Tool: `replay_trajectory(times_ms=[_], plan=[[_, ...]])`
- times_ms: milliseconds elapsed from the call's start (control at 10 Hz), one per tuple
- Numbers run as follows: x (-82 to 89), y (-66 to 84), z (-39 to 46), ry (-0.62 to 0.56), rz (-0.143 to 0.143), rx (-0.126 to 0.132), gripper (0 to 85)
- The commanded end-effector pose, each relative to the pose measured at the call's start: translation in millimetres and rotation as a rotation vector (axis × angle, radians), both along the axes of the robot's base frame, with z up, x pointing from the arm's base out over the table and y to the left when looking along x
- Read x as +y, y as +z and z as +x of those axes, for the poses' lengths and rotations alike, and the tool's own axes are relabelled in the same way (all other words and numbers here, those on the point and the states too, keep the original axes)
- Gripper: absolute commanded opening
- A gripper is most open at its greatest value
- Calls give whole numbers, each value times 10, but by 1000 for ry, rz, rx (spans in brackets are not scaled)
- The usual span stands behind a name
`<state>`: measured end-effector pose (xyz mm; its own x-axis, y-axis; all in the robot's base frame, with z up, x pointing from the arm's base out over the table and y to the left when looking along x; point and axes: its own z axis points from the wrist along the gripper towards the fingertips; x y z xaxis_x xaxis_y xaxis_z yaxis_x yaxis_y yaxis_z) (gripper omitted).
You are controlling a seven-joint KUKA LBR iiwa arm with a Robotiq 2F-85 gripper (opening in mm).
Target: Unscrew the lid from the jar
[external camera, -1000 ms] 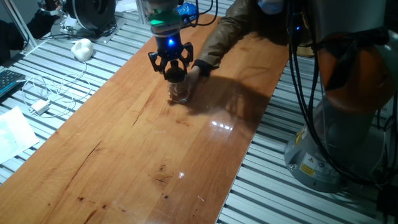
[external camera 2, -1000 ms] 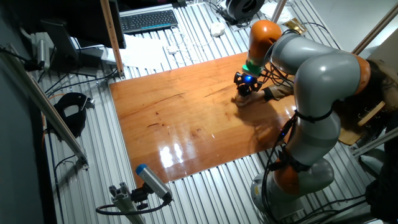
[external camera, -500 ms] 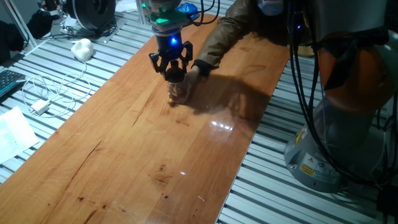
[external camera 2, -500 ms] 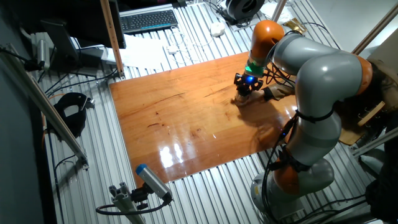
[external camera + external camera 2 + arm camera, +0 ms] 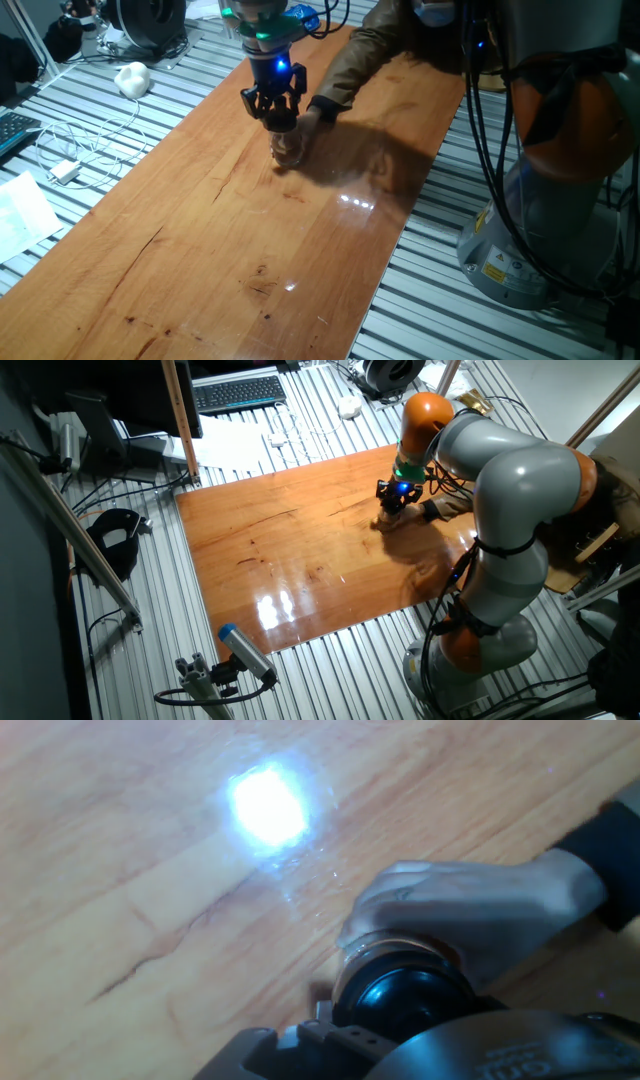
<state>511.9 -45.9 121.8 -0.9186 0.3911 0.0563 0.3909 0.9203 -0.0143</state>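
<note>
pincer (image 5: 279, 117) clamped down on the lid (image 5: 408, 995) | jar (image 5: 287, 150) upright on tabletop (image 5: 250, 230), 12 o'clock end | someone's hand (image 5: 470, 915) gripping jar from 2 o'clock

You see a warm orange-brown tabletop (image 5: 250, 230) with dark grain streaks and a white glare spot. The claw (image 5: 279, 112) is black with a blue light above. The lid (image 5: 410, 995) is glossy black, the jar (image 5: 287, 150) clear glass. At 3 o'clock, a pale hand (image 5: 470, 915) wears a black cuff.
</note>
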Motion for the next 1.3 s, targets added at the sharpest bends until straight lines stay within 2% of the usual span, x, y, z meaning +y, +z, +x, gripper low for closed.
replay_trajectory(times_ms=[0, 300, 400, 700, 900, 1200], plan=[[1, 6, 1, 87, -16, 2, 510], [2, 31, 4, 145, -39, 7, 510], [5, 36, 8, 169, -62, 9, 510], [10, 94, 13, 177, -48, 18, 510], [9, 125, 11, 177, -51, 18, 510], [48, 274, -22, 167, -55, 31, 510]])
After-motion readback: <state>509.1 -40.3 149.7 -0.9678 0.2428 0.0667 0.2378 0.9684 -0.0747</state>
